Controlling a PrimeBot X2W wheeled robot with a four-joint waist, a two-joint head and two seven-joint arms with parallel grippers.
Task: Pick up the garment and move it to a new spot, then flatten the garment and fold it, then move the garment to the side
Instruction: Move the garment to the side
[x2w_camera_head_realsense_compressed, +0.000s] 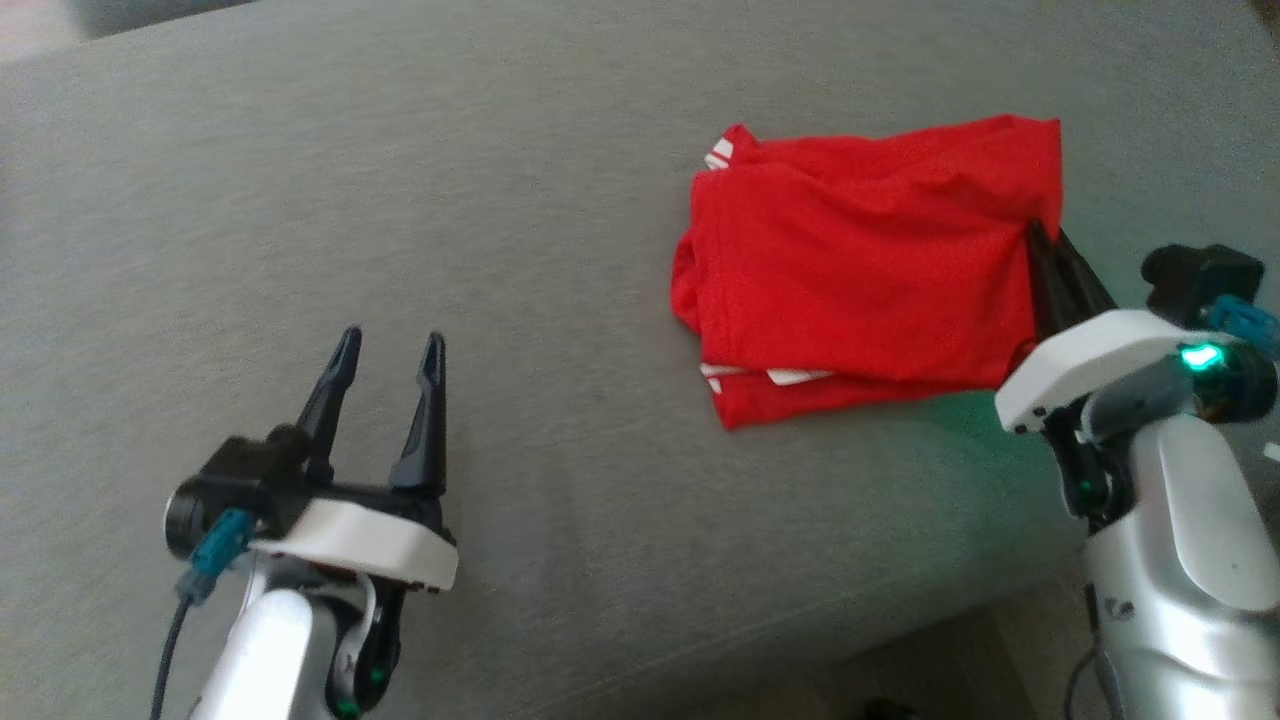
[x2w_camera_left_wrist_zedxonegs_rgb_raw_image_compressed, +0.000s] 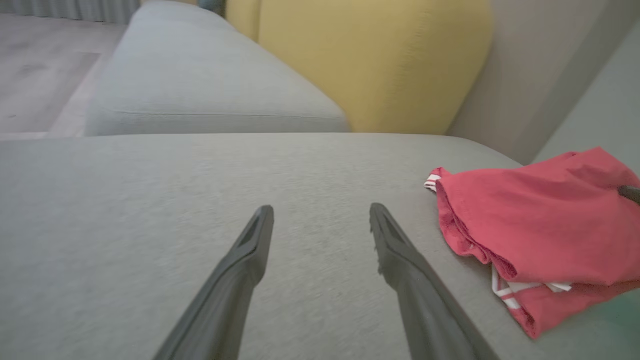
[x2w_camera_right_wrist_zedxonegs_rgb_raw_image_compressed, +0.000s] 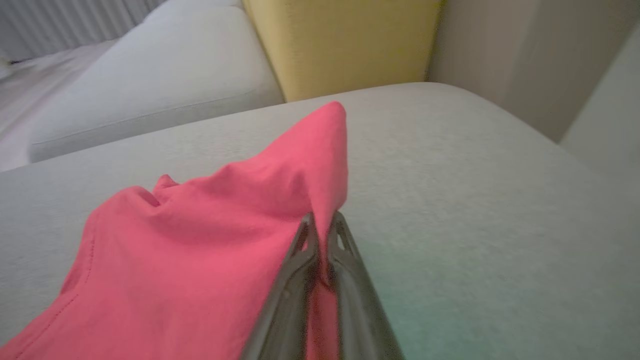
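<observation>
- Garment (x2w_camera_head_realsense_compressed: 860, 270): red, with white stripe trim (x2w_camera_head_realsense_compressed: 770, 376) showing at the near lower edge and at the far left corner. It lies folded in several layers on the grey sofa seat (x2w_camera_head_realsense_compressed: 500, 200), in the right half of the head view.
- Right gripper (x2w_camera_head_realsense_compressed: 1048, 240): at the garment's right edge, fingers pointing into the cloth. In the right wrist view the two fingers (x2w_camera_right_wrist_zedxonegs_rgb_raw_image_compressed: 295, 270) are pressed nearly together with a fold of red fabric (x2w_camera_right_wrist_zedxonegs_rgb_raw_image_compressed: 200, 240) pinched between them. Above the tips the cloth rises to a raised peak; the rest drapes down to the left.
- Green light (x2w_camera_head_realsense_compressed: 1200, 357) lit on the right wrist; a green tint falls on the seat just beside it.
- Left gripper (x2w_camera_head_realsense_compressed: 392, 340): fingers spread wide, nothing between them. It sits over bare seat at the lower left, well apart from the garment.
- Left wrist view: the spread fingers (x2w_camera_left_wrist_zedxonegs_rgb_raw_image_compressed: 250, 250) point across the seat, and the garment (x2w_camera_left_wrist_zedxonegs_rgb_raw_image_compressed: 540, 220) lies off to their right.
- Background: yellow cushion (x2w_camera_left_wrist_zedxonegs_rgb_raw_image_compressed: 370, 65) beyond the seat's far edge; a second grey seat cushion (x2w_camera_left_wrist_zedxonegs_rgb_raw_image_compressed: 200, 85) to its left.
</observation>
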